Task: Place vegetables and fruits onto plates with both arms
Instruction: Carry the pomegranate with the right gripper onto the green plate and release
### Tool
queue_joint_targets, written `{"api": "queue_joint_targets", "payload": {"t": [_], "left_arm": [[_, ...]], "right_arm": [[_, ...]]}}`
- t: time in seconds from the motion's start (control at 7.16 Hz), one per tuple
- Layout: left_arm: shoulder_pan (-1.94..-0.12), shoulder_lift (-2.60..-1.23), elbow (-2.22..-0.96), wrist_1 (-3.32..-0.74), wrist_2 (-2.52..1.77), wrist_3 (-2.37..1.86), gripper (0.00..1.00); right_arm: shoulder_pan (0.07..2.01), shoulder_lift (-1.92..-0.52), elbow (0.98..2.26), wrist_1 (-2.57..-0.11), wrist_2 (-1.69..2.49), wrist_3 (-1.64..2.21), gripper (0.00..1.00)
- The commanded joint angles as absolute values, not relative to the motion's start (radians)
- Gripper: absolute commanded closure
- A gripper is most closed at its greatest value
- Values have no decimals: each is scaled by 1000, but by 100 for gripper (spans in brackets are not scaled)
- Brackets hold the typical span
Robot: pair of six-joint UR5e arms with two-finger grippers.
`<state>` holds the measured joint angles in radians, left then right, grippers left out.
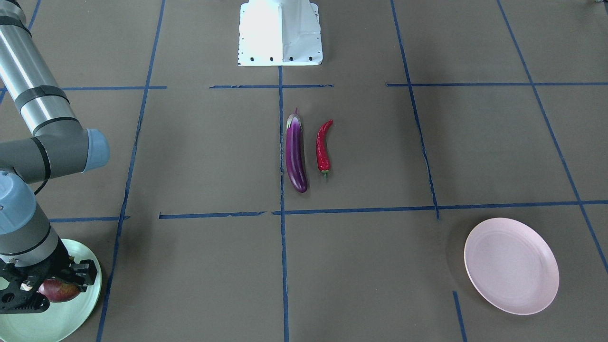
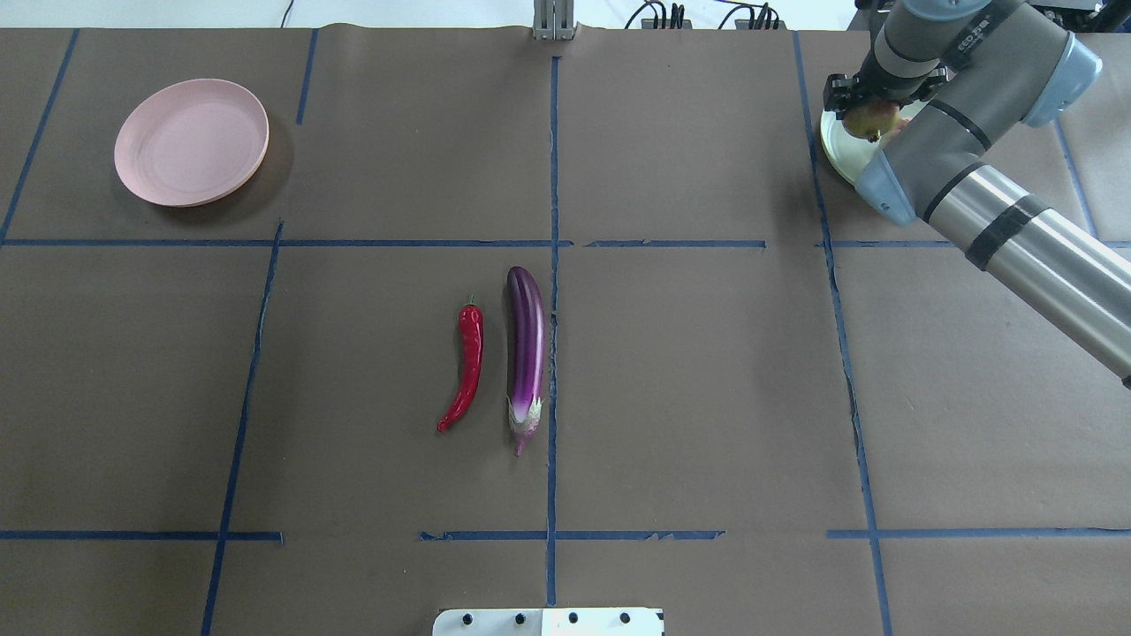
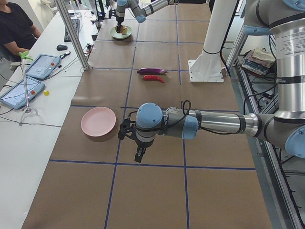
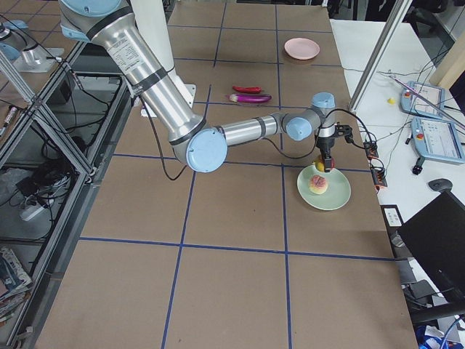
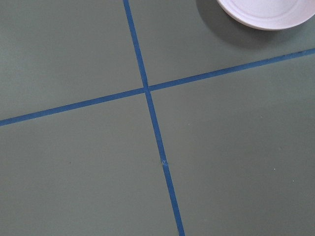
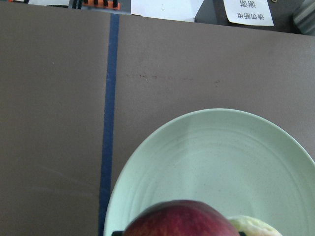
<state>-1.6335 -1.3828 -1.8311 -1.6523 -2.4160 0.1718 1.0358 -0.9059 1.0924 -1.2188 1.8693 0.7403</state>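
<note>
Right pincer (image 1: 54,287) grasps the red fruit (image 1: 61,292) above the mint plate (image 1: 71,318); left pincer (image 3: 138,156), at four o'clock of the pink plate (image 3: 98,121) (left-end view), empty, how far open indiscernible.

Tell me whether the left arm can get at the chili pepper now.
Probably yes. The chili pepper lies uncovered on the side of the eggplant nearer the left arm, and the right claw holds a fruit far off at the green plate.

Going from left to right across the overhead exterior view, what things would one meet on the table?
pink plate → red chili pepper → eggplant → mint green plate
</note>
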Motion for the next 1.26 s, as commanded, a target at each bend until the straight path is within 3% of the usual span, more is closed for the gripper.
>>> {"api": "queue_joint_targets", "payload": {"t": [0.0, 0.14, 0.7, 1.12], "left_arm": [[-1634, -1382, -1835, -1652, -2416, 172, 0], [-1632, -1382, -1833, -1652, -2415, 173, 0], [-1576, -1440, -1833, -1667, -2439, -59, 0], [-1339, -1572, -1832, -1813, -2427, -448, 0]], "right_arm": [[1034, -914, 1072, -1209, 1861, 738, 20], [1034, -919, 1072, -1209, 1859, 738, 0], [1164, -931, 1123, -1215, 2065, 621, 0], [1249, -1111, 1356, -1219, 2342, 624, 0]]}}
